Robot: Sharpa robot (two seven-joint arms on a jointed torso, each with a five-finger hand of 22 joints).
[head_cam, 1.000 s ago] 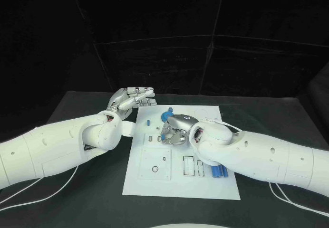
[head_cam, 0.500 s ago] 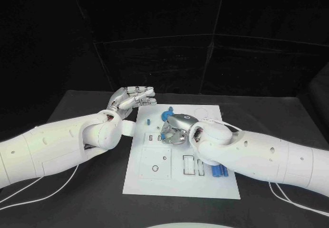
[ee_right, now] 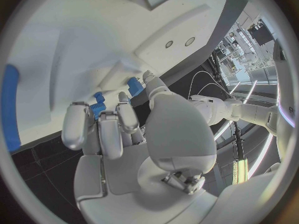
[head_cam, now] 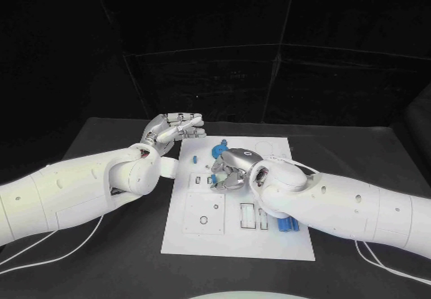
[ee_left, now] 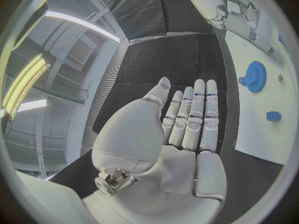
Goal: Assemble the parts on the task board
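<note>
The right hand (head_cam: 230, 168) hangs over the task board (head_cam: 269, 246), fingers curled around a small blue part (ee_right: 97, 106), probably for seating. The left hand (head_cam: 172, 129) waits beside the board's far corner, fingers straight, holding nothing.

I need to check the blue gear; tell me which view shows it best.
The left wrist view: the blue gear lies unobstructed on the white board. The head view shows it small, beside the right robot hand.
</note>
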